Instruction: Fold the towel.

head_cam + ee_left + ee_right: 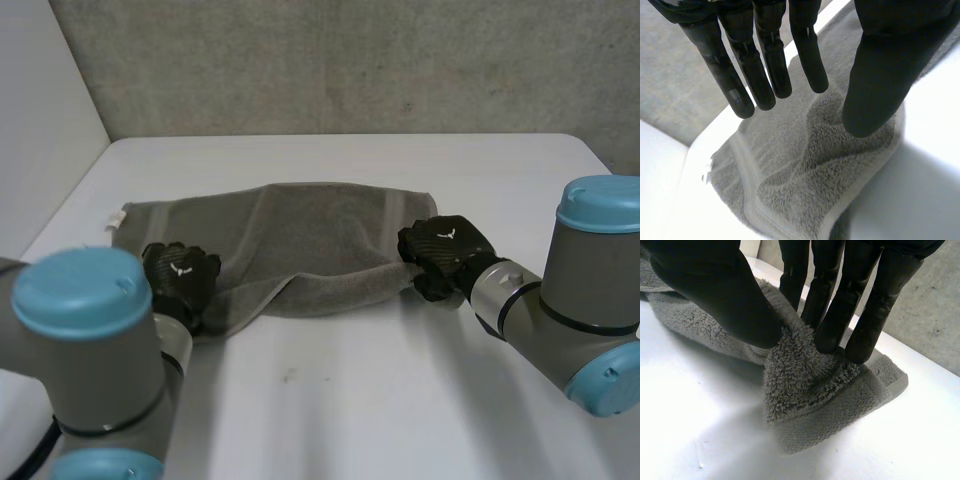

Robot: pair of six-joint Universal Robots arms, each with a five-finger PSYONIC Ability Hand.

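A grey towel (300,230) lies across the middle of the white table (340,400), partly folded, its near edge rumpled. My left hand (180,272) hovers over the towel's near left corner. In the left wrist view its fingers (762,65) are straight and spread from the thumb above the towel (805,170), holding nothing. My right hand (445,248) is at the towel's right end, near the front corner. There its fingers (840,300) and thumb pinch a raised fold of the towel (805,385), with the corner lying on the table under it.
A small white tag (112,220) sticks out at the towel's far left corner. A grey wall (350,60) stands behind the table's far edge, and a pale wall (40,120) borders the left side. Bare tabletop lies in front of the towel.
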